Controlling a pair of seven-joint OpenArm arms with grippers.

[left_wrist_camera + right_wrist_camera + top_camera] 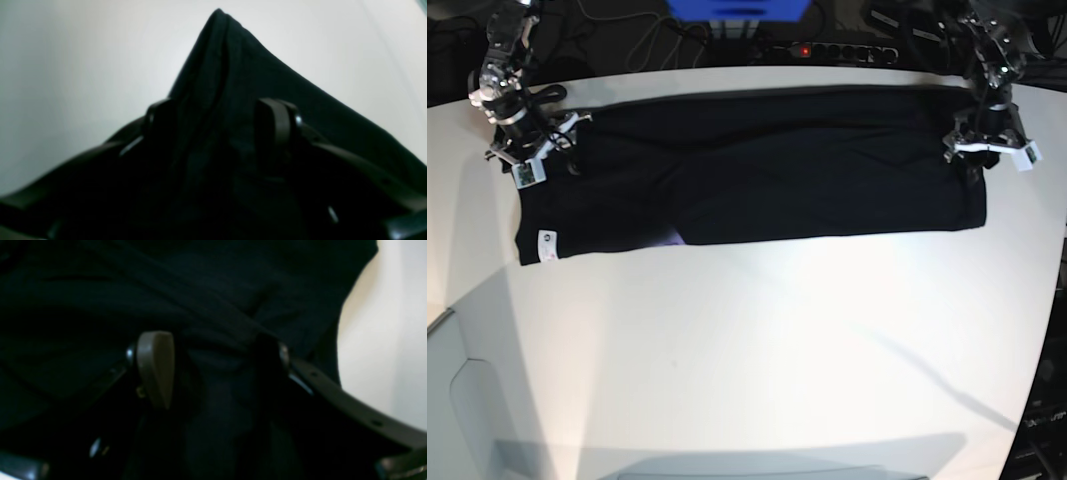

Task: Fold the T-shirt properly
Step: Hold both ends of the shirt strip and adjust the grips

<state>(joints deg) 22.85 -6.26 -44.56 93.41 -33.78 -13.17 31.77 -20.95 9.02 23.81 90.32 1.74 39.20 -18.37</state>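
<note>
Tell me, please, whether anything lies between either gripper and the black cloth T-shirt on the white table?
Nothing visible does. The left gripper and right gripper both sit with open jaws directly over the black cloth T-shirt at opposite ends.

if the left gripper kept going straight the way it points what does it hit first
Most likely the T-shirt: black cloth already lies between the left gripper's spread fingers and runs on ahead. Beyond the shirt's tip is only the white table. Depth is unclear.
</note>
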